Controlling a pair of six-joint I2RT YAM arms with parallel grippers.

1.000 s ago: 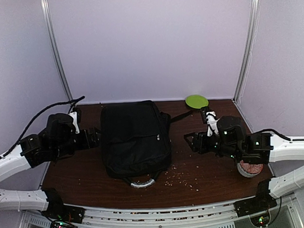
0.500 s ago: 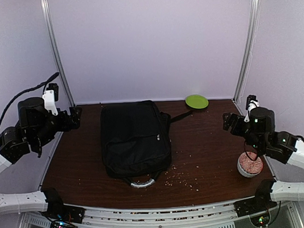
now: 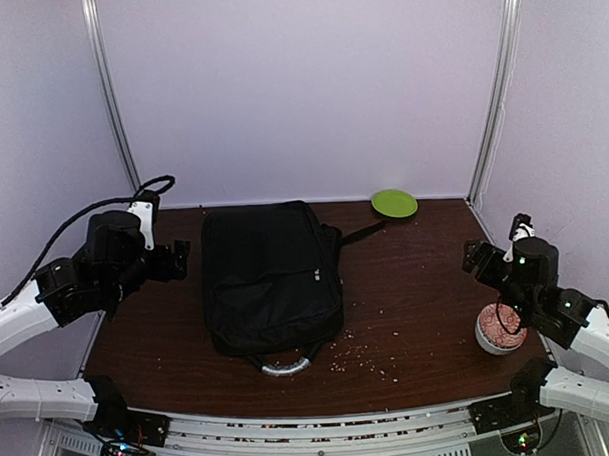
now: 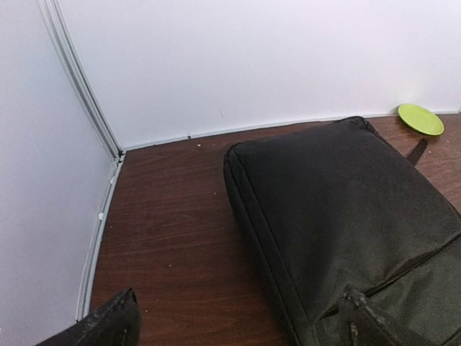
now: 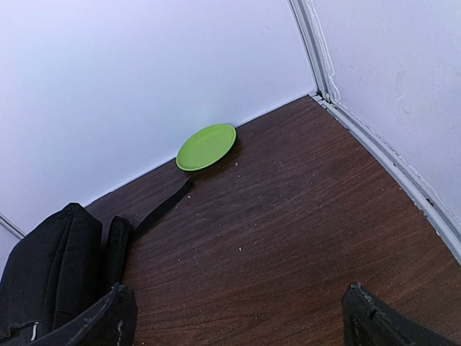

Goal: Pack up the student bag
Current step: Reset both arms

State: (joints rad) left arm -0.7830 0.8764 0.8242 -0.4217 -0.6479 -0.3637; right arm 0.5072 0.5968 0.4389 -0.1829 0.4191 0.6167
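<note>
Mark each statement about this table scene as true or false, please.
1. The student bag lies flat on the table. True.
2. The green plate rests on top of the bag. False: it sits on the table by the back wall.
3. The left fingers and the right fingers hold nothing. True.
4. The bowl stands at the table's left side. False: it stands near the table's right edge.
5. Crumbs lie scattered near the bag's grey handle. True.
</note>
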